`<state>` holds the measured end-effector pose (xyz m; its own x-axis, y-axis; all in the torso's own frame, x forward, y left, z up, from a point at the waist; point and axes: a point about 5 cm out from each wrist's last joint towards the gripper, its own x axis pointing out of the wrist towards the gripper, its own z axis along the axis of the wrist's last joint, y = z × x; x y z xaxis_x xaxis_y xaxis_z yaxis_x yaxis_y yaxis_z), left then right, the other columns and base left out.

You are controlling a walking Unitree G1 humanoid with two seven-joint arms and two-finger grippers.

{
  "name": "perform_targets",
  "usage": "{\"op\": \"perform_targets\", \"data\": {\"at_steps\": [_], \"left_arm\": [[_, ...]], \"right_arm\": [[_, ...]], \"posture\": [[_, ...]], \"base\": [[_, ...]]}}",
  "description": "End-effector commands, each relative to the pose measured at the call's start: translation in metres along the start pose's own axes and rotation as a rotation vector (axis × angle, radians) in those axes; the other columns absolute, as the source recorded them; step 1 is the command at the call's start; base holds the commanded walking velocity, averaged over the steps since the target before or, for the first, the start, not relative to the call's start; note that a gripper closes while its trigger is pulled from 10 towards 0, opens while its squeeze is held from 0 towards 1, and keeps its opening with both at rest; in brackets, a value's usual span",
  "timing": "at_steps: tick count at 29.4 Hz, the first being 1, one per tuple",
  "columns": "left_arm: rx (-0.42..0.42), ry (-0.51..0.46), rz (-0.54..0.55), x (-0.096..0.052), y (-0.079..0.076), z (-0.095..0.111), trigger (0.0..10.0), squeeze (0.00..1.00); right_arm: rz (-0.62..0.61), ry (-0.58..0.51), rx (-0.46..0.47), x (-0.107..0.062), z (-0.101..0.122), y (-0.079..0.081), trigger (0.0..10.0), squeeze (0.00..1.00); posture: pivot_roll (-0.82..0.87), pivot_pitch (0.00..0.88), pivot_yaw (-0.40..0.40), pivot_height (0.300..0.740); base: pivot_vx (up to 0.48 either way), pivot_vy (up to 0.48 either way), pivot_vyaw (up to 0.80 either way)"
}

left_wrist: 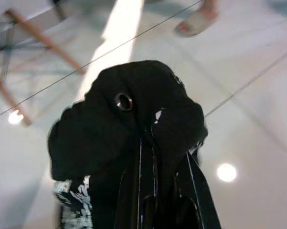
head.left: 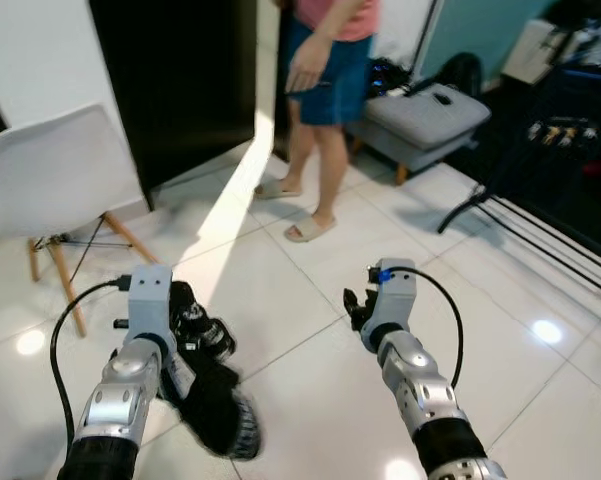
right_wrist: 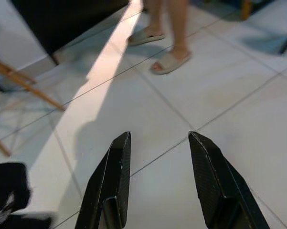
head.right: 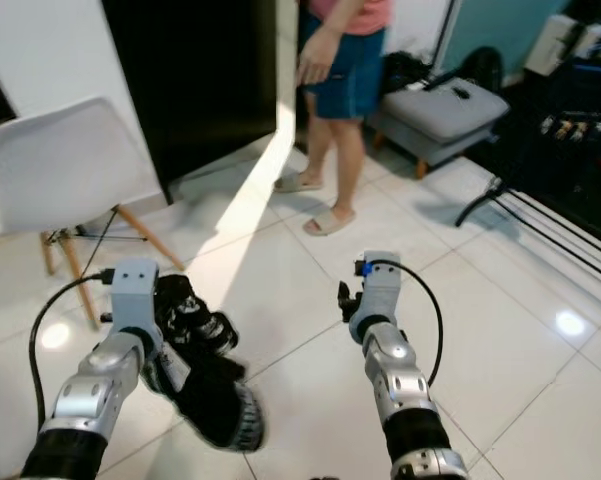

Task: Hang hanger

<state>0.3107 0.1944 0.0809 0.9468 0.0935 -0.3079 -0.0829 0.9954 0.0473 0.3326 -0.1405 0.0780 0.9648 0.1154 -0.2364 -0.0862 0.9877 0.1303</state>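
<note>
A bundle of black garment (head.left: 215,400) with a white print hangs above the tiled floor (head.left: 310,400), clamped in the left gripper (left_wrist: 155,143), whose 2 fingers are closed on the cloth. The right gripper (right_wrist: 157,183) is spread wide, holding nothing. Beyond stand a white chair (head.left: 60,170) and a person (head.left: 325,60) in sandals.

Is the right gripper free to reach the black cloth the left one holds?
Probably yes: the right gripper is open and holds nothing, and only bare floor tiles lie between it and the black cloth in the left gripper.

Glossy tiled floor (head.left: 310,400), white chair (head.left: 60,175)
</note>
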Motion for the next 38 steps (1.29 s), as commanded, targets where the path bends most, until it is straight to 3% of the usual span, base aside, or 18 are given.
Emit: {"op": "perform_targets", "data": {"at_steps": [1, 5, 6, 7, 12, 15, 17, 18, 22, 23, 25, 26, 30, 34, 35, 37, 38], "left_arm": [[0.005, -0.044, -0.041, 0.001, -0.006, 0.006, 10.0, 0.0], [0.008, -0.064, -0.047, 0.001, -0.006, 0.005, 10.0, 0.0], [-0.002, -0.086, -0.026, -0.001, -0.001, 0.011, 10.0, 0.0], [-0.002, -0.086, -0.026, -0.001, -0.001, 0.011, 10.0, 0.0], [-0.011, -0.078, -0.013, 0.001, -0.001, 0.008, 10.0, 0.0], [-0.012, -0.084, -0.018, -0.001, -0.003, 0.006, 10.0, 0.0], [-0.026, -0.093, -0.023, -0.002, -0.003, 0.007, 10.0, 0.0], [-0.019, -0.095, -0.026, -0.001, -0.003, 0.008, 10.0, 0.0], [0.015, -0.085, -0.026, -0.001, -0.004, 0.002, 10.0, 0.0], [-0.017, -0.109, -0.036, -0.004, -0.005, 0.008, 10.0, 0.0], [-0.027, -0.116, -0.039, -0.005, -0.005, 0.01, 10.0, 0.0], [-0.027, -0.094, -0.036, -0.003, -0.005, 0.005, 10.0, 0.0], [-0.023, -0.023, -0.024, 0.001, -0.002, -0.008, 10.0, 0.0], [-0.024, -0.021, -0.023, 0.001, -0.002, -0.009, 10.0, 0.0], [-0.036, -0.051, 0.001, 0.0, 0.001, -0.005, 10.0, 0.0], [-0.027, -0.092, 0.003, 0.0, 0.003, 0.002, 10.0, 0.0], [-0.017, -0.14, -0.008, -0.002, 0.002, 0.011, 10.0, 0.0]], "right_arm": [[0.016, 0.022, 0.014, -0.002, -0.006, 0.002, 10.0, 0.0], [0.009, 0.047, 0.011, -0.002, -0.014, 0.001, 10.0, 0.0], [0.009, 0.034, 0.017, -0.003, -0.01, 0.002, 10.0, 0.0], [0.009, 0.034, 0.017, -0.003, -0.01, 0.002, 10.0, 0.0], [0.018, 0.032, 0.014, 0.001, -0.008, 0.005, 10.0, 0.0], [0.024, 0.028, -0.005, -0.002, -0.008, 0.005, 10.0, 0.0], [0.026, 0.021, 0.001, -0.002, -0.007, 0.006, 10.0, 0.0], [0.027, 0.02, 0.0, -0.001, -0.006, 0.006, 10.0, 0.0], [0.023, 0.037, -0.016, -0.003, -0.013, 0.005, 10.0, 0.0], [0.011, 0.004, 0.005, -0.004, -0.007, 0.004, 10.0, 0.0], [0.007, -0.005, 0.011, -0.004, -0.005, 0.004, 10.0, 0.0], [0.004, -0.018, 0.004, -0.004, -0.003, 0.003, 10.0, 0.0], [0.014, -0.031, -0.017, -0.003, -0.005, 0.002, 10.0, 0.0], [0.015, -0.031, -0.018, -0.003, -0.006, 0.003, 10.0, 0.0], [0.02, -0.034, -0.023, -0.005, -0.006, 0.003, 10.0, 0.0], [0.025, -0.05, -0.019, -0.006, -0.005, 0.003, 10.0, 0.0], [0.03, -0.086, -0.002, -0.007, 0.001, 0.004, 10.0, 0.0]], "posture": [[0.01, 0.115, -0.052, 0.74], [0.02, 0.119, -0.057, 0.74], [0.01, 0.061, -0.054, 0.74], [0.01, 0.061, -0.054, 0.74], [0.01, 0.119, -0.07, 0.74], [0.01, 0.047, -0.062, 0.74], [0.01, 0.047, -0.062, 0.74], [0.01, 0.106, -0.066, 0.74], [0.01, 0.087, -0.058, 0.74], [0.01, 0.045, -0.049, 0.74], [0.01, 0.045, -0.049, 0.74], [0.0, 0.105, -0.055, 0.74], [0.0, 0.103, -0.057, 0.74], [0.0, 0.103, -0.057, 0.74], [0.0, 0.061, -0.05, 0.74], [0.0, 0.093, -0.063, 0.74], [0.0, 0.042, -0.056, 0.74]], "base": [[0.0, 0.0, -0.8], [0.0, 0.0, -0.8], [0.0, 0.0, -0.8], [0.0, 0.0, -0.8], [0.0, 0.0, -0.8], [0.0, 0.0, -0.8], [0.0, 0.0, -0.8], [0.0, 0.0, -0.8], [0.0, 0.0, -0.8], [0.0, 0.0, -0.8], [0.0, 0.0, -0.8], [0.0, 0.0, -0.8], [0.0, 0.0, -0.8], [0.0, 0.0, -0.8], [0.0, 0.0, -0.8], [0.0, 0.0, -0.8], [0.0, 0.0, 0.0]]}}
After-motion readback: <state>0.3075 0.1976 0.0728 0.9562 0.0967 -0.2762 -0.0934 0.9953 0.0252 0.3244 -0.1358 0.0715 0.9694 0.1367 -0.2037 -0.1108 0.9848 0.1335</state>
